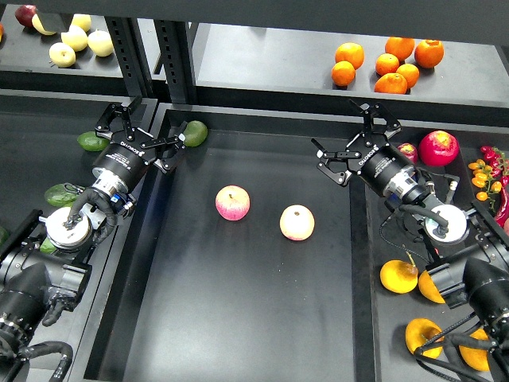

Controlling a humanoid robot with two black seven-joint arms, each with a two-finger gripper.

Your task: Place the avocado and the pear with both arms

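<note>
Left gripper (141, 129) hangs over the left rim of the central tray (238, 318), fingers spread wide, nothing between them; right gripper (355, 139) hangs over the tray's upper right part, likewise splayed open and empty; neither fruit of the task is in hand. An avocado (194, 132) lies in the tray's upper left corner, just beside the tip of the left gripper, to its right and touching or nearly touching one finger; its long axis runs diagonal, lower left to upper right; it looks mid-green rather than dark, so whether it is the one meant I cannot settle; darker green ones (92, 142) lie on the left side shelf, below and left of the same gripper. Left arm is plainly the nearer for any of these. The pears (398, 275) lie on the right side shelf, yellow-orange with a brown blotch, well below the right gripper and close by that arm's forearm; right arm is nearer, though judged it must fold back towards itself to reach them. Tray floor is flat, dark, matt; two pink-yellow apples (232, 203) sit mid-tray, near each other but apart, with open floor below them for setting down; oranges (387, 62) on the far shelf are out of the way.
</note>
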